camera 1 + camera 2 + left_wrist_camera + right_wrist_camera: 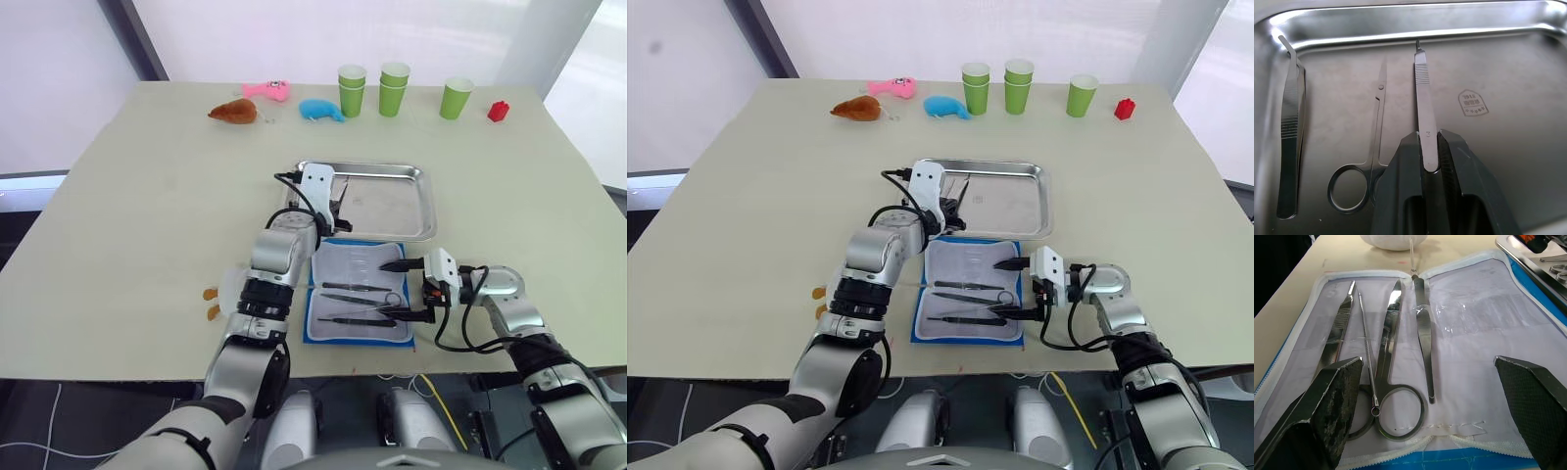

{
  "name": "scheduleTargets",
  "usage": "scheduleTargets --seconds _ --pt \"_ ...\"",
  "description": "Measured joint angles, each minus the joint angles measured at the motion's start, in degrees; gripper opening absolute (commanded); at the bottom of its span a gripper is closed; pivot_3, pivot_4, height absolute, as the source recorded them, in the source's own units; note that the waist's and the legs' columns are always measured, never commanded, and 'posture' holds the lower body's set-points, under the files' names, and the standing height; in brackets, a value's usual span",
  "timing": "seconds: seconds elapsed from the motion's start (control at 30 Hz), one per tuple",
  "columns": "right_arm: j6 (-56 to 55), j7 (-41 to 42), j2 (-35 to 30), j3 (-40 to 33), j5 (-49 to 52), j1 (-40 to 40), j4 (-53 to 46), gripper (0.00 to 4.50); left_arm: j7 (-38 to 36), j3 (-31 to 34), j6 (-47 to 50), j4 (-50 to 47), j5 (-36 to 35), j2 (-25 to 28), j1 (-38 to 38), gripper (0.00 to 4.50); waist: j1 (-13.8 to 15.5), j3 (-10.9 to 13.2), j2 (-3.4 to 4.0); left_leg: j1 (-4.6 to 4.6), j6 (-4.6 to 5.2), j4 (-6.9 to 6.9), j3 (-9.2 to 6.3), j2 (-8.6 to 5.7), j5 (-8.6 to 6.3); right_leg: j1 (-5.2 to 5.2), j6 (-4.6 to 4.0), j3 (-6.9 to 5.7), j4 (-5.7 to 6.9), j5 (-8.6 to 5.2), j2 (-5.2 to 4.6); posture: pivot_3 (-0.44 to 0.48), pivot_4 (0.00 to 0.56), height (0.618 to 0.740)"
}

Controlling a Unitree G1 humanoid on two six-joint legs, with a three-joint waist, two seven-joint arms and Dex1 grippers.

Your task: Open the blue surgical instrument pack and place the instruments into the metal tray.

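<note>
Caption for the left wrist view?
Left gripper holds a scalpel handle over the metal tray, beside scissors and tweezers.

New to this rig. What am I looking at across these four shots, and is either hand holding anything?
It is a humanoid robot with two arms, each ending in a two-fingered black hand. Two pictures come from its head cameras, looking down over a table; the other two come from cameras on each wrist.

On the table lies the blue surgical instrument pack, unfolded, with instruments still on its pale lining. Behind it sits the metal tray. Along the far edge are green cups and small toys.

The left hand is over the tray, shut on a scalpel handle; scissors and tweezers already lie there. The right hand hovers open over the pack, holding nothing.
</note>
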Motion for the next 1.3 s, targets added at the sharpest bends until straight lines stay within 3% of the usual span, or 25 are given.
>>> scheduleTargets --seconds 0.2,0.27,0.3,0.37,0.4,0.47,0.6,0.87,1.0,1.1,1.3 --pt "0.0 -0.2 0.0 0.0 0.0 0.1 -0.1 4.50 1.8 0.9 -0.4 1.1 0.0 -1.7 0.0 0.04 0.0 0.0 0.00 0.00 -0.02 0.00 0.00 0.00 0.01 0.00 0.00 0.00 0.00 0.00 0.00 0.000 0.150 0.740" --pt "0.0 -0.4 0.0 0.0 0.0 0.3 -0.3 4.50 2.8 1.9 -0.9 1.5 0.0 -2.5 -0.1 0.97 0.0 0.0 0.00 0.00 -0.02 0.00 -0.01 0.00 0.01 0.00 0.00 -0.01 0.00 0.00 0.00 0.000 0.150 0.740" --pt "0.0 -0.5 0.0 0.0 0.0 0.3 -0.3 4.50 3.0 2.1 -1.0 1.7 0.0 -2.7 -0.2 1.16 0.0 0.0 0.00 0.00 -0.02 0.00 0.00 0.00 0.01 0.00 0.00 -0.01 0.00 0.00 0.00 0.000 0.150 0.740" --pt "0.0 -0.6 0.0 0.0 0.0 0.3 -0.3 4.50 3.4 2.1 -1.1 2.1 0.1 -2.8 -0.4 2.36 0.0 0.0 0.00 0.00 -0.03 0.00 0.01 0.00 0.01 0.01 0.00 0.00 0.00 0.00 0.00 0.000 0.150 0.740" --pt "0.0 -0.6 0.0 0.0 0.0 0.3 -0.3 4.50 3.4 2.1 -1.1 2.1 0.1 -2.8 -0.4 2.49 0.0 0.0 0.00 0.00 -0.03 0.00 0.01 0.00 0.01 0.01 0.00 0.00 0.00 0.00 0.01 0.000 0.150 0.740" --pt "0.0 -0.6 0.0 0.0 0.0 0.3 -0.3 4.50 3.5 2.1 -1.1 2.1 0.2 -2.8 -0.4 3.32 0.0 0.0 0.00 0.00 -0.03 0.00 0.00 0.00 0.01 0.01 0.01 -0.01 0.00 0.00 0.01 0.000 0.150 0.740" --pt "0.0 -0.6 0.1 0.0 0.0 0.3 -0.4 4.50 3.6 2.1 -1.1 2.0 0.5 -2.7 -0.4 4.45 0.0 0.0 0.00 0.00 -0.04 0.00 0.00 0.00 0.01 0.01 0.01 -0.01 -0.01 0.00 0.01 0.000 0.150 0.740" --pt "-0.1 -0.7 0.2 0.0 0.0 0.3 -0.4 4.50 -0.4 0.6 -1.8 -3.3 0.4 -0.3 0.0 4.45 -0.1 0.0 0.00 0.00 -0.09 -0.02 0.01 0.00 0.04 0.00 0.00 -0.01 -0.02 0.00 0.01 0.000 0.150 0.740" --pt "-0.1 -0.8 0.5 0.0 0.0 0.3 -0.4 4.50 -10.3 -1.9 -3.9 -8.9 -1.1 5.6 2.0 4.45 -0.3 0.0 0.00 0.12 -0.30 -0.29 0.08 0.00 0.16 0.01 -0.01 0.02 -0.06 0.00 0.02 0.000 0.150 0.740" --pt "-0.2 -0.9 0.5 0.0 0.0 0.4 -0.4 4.50 -22.0 -3.8 -11.6 -12.1 -2.2 12.7 5.9 4.45 -0.3 0.0 0.01 0.21 -0.33 -0.36 0.11 0.02 0.18 0.04 -0.02 0.04 -0.06 -0.01 0.01 0.000 0.150 0.740" --pt "-0.2 -0.9 0.5 -0.1 0.0 0.4 -0.3 4.50 -35.8 -3.9 -19.3 -13.8 -5.9 18.8 9.0 4.45 -0.2 0.0 0.00 0.22 -0.28 -0.36 0.09 0.02 0.16 0.05 -0.02 0.08 -0.08 -0.01 -0.01 0.000 0.150 0.740"
